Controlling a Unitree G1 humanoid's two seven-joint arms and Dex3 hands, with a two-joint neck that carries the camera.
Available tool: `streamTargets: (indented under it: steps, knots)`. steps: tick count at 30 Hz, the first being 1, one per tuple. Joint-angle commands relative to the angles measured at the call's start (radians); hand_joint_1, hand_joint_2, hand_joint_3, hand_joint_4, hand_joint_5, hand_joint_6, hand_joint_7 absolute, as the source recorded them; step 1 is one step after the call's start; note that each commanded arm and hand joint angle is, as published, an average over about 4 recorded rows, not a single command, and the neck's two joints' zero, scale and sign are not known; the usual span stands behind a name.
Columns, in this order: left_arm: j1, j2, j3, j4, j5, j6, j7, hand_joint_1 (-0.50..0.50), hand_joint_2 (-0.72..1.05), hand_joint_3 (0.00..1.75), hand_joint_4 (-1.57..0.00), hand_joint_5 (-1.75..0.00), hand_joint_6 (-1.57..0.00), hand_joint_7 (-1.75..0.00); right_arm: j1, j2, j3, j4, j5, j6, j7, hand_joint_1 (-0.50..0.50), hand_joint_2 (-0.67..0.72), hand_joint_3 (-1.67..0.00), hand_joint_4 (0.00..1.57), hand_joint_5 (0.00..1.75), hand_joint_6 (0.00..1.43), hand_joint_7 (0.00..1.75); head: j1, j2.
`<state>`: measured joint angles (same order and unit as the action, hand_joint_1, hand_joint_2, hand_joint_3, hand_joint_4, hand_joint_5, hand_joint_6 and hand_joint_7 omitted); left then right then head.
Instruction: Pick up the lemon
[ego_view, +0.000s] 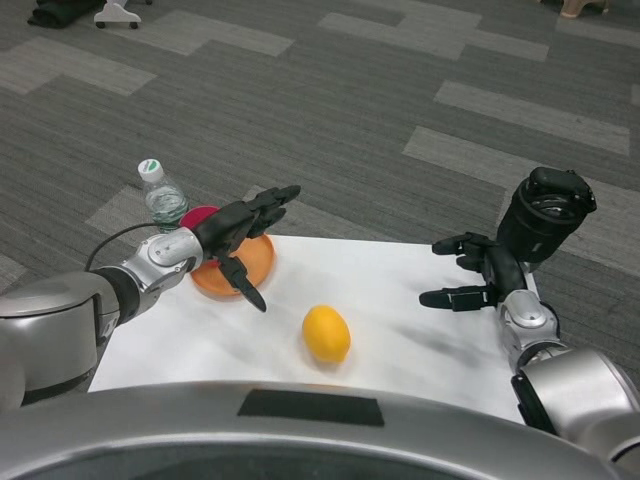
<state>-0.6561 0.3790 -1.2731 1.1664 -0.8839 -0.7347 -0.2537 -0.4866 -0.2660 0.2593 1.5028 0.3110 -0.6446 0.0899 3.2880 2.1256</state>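
At a white bench (400, 300) in a carpeted room, my two black hands hang above the surface with a lemon (326, 334) lying between them, untouched. The lemon rests on the bench, below and to the right of my left hand (243, 237) and well to the left of my right hand (478, 270), nearer to my body than either.

My left hand holds nothing; its fingers are spread, most of them reaching up and to the right, one pointing down toward the bench just short of the lemon. Directly behind and under that hand sits an orange plate (262, 266) at the bench's far left corner, with a pink-red object (198, 215) showing at its far edge, too hidden by my hand to identify. Beyond the plate, just past my left wrist, stands a clear plastic bottle (162, 195) with a white cap.

My right hand is likewise released and grasps nothing, its fingers apart and pointing left over the bench's right edge. Just behind it, up and to the right, is a black cylindrical object (545, 213) whose nature I cannot make out. Grey patterned carpet (350, 100) fills the floor beyond.
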Motion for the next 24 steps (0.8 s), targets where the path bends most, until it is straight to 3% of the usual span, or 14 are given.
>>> streamTargets:
  steps: [1,5,10,14,17,21,24]
  knots:
    - [-0.021,0.025,0.000,-0.040,0.000,-0.017,-0.004,0.50,-0.02,0.09,-0.04,0.00,0.00,0.00,-0.014,-0.004,0.002,0.004,0.004,0.006,0.002,0.38,-0.16,-0.32,0.23,1.26,0.83,0.84,-0.002,0.001]
    - [-0.031,0.030,-0.012,-0.075,0.040,-0.024,-0.004,0.50,-0.02,0.09,-0.04,0.00,0.00,0.00,-0.017,-0.004,0.004,0.012,0.004,0.006,0.002,0.38,-0.16,-0.32,0.23,1.26,0.83,0.84,-0.001,0.004]
    - [-0.056,0.026,-0.046,-0.080,0.192,-0.012,0.001,0.50,-0.02,0.09,-0.03,0.00,0.00,0.00,-0.021,-0.003,0.011,0.020,0.002,0.006,0.003,0.38,-0.16,-0.32,0.23,1.28,0.83,0.84,-0.004,-0.006]
    - [-0.088,0.015,-0.135,-0.062,0.284,0.014,0.011,0.50,-0.02,0.09,-0.04,0.00,0.00,0.00,-0.021,-0.006,0.015,0.022,0.002,0.006,0.006,0.38,-0.16,-0.32,0.23,1.28,0.81,0.84,-0.018,-0.012]
    - [-0.095,0.011,-0.147,-0.055,0.306,0.026,0.020,0.50,-0.02,0.09,-0.04,0.00,0.00,0.00,-0.022,-0.006,0.018,0.022,0.002,0.006,0.008,0.38,-0.16,-0.32,0.21,1.31,0.80,0.84,-0.025,-0.023]
    - [-0.106,-0.007,-0.157,-0.027,0.384,0.055,0.068,0.50,-0.02,0.09,-0.06,0.00,0.00,0.00,-0.036,-0.014,0.041,0.029,0.000,0.006,0.011,0.38,-0.16,-0.32,0.21,1.26,0.79,0.84,-0.028,-0.035]
    - [-0.106,-0.024,-0.157,-0.005,0.415,0.063,0.094,0.50,-0.02,0.09,-0.07,0.00,0.00,0.00,-0.046,-0.019,0.051,0.030,0.000,0.006,0.016,0.38,-0.16,-0.32,0.23,1.33,0.77,0.84,-0.031,-0.037]
